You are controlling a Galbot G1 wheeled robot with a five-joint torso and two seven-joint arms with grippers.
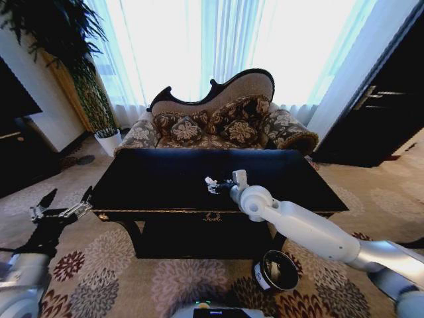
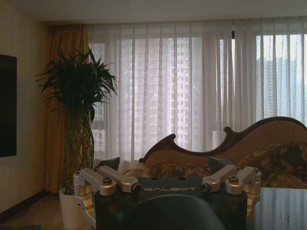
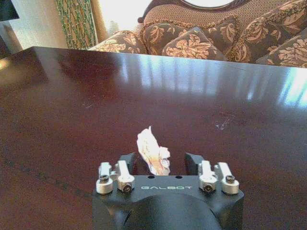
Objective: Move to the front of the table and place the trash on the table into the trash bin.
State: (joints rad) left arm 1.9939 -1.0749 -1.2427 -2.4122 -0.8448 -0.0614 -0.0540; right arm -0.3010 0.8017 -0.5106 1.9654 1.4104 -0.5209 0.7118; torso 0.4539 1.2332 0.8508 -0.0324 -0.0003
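- The table [image 1: 159, 179] stands in front of the robot, long and black with a glossy top, thin gold trim along its front edge and a small gold emblem at the middle of that edge.
- One piece of trash [image 3: 152, 152] lies on the tabletop: a crumpled white paper scrap with a thin point sticking upward and faint warm streaks in its folds.
- From the head view, the scrap [image 1: 211, 181] sits near the middle of the table, toward the front edge.
- The right gripper [image 1: 215, 187] reaches over the table on its white arm and sits low at the scrap.
- In the right wrist view its jaws stand partly open, one on each side of the paper, which sits between them; I can't tell whether they touch it.
- The left gripper [image 1: 58, 210] hangs off the table's left end, over the patterned carpet [image 1: 179, 278], with its jaws spread wide and nothing in them.
- The trash bin [image 1: 275, 271] is a small black cylinder with a white label, on the carpet beside the table's front right, under the right arm and much lower than the tabletop.
- A floral sofa [image 1: 218, 122] sits just behind the table.
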